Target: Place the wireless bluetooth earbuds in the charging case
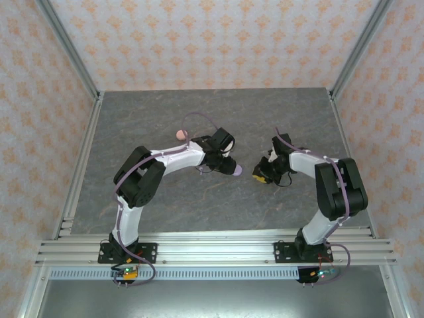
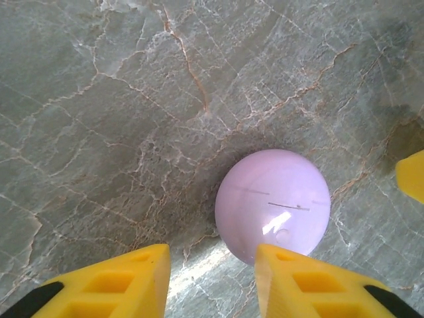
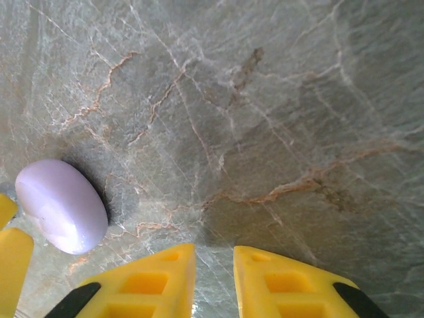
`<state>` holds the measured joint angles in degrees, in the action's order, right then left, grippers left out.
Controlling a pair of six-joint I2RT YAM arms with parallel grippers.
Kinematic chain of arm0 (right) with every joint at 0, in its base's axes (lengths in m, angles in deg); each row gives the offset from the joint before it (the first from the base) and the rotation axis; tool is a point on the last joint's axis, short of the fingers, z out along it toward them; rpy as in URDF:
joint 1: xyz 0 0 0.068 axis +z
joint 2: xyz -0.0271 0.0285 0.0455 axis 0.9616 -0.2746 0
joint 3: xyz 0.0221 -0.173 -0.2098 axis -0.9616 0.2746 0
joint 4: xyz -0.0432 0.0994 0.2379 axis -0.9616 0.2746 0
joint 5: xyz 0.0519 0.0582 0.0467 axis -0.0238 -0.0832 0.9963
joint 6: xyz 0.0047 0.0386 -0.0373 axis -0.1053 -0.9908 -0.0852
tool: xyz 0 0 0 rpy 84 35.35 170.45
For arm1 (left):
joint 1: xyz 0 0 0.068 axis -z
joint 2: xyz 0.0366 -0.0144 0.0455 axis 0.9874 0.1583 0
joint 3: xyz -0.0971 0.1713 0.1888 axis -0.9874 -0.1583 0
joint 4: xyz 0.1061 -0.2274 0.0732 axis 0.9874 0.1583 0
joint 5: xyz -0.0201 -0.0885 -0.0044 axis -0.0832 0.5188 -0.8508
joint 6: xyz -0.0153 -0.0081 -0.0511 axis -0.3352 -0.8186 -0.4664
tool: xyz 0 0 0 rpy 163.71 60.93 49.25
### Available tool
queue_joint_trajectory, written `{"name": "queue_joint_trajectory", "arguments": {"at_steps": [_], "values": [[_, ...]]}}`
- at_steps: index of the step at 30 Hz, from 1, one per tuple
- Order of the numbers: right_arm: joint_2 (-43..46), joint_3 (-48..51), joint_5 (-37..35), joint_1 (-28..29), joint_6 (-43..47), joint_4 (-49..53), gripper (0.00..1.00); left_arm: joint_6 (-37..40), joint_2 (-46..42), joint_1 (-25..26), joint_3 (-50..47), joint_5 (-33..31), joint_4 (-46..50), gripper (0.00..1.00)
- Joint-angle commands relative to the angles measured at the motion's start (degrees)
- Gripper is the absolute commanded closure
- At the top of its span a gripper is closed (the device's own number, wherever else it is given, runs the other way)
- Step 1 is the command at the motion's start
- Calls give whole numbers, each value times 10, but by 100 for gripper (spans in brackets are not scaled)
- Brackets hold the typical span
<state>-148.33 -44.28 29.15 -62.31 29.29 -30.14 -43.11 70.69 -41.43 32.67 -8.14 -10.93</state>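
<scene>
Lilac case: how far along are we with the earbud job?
Done: nothing that shows; the lilac case looks shut on the table. In hand: the left hand and right hand sit either side of it, each slightly open and empty. Left: opening the case and seating the earbuds.

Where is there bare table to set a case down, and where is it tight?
Free: the far strip of the table along the back wall, and the near strip before the arm bases. Crowded: the centre, where the lilac case sits between left gripper and right gripper; a pink item behind the left arm.
</scene>
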Motion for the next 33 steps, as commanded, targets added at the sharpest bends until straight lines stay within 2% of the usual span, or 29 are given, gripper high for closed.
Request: {"name": "queue_joint_trajectory", "arguments": {"at_steps": [1,6,14,19,22,33], "values": [[-38,-9,19,28,-16,-77,75,-15,-19,-8,5,-6,-10,65],[-48,-15,37,28,-20,-103,67,-36,-25,-23,-14,8,-32,73],[-73,-35,84,31,-17,-134,62,-46,-21,-30,-24,27,-36,85],[-91,-49,98,33,-12,-136,61,-53,-15,-30,-33,60,-54,85],[-104,-57,106,35,-9,-136,58,-53,-7,-30,-28,64,-50,85],[-136,-78,121,41,0,-129,57,-64,17,-30,-29,80,-63,85]]}}
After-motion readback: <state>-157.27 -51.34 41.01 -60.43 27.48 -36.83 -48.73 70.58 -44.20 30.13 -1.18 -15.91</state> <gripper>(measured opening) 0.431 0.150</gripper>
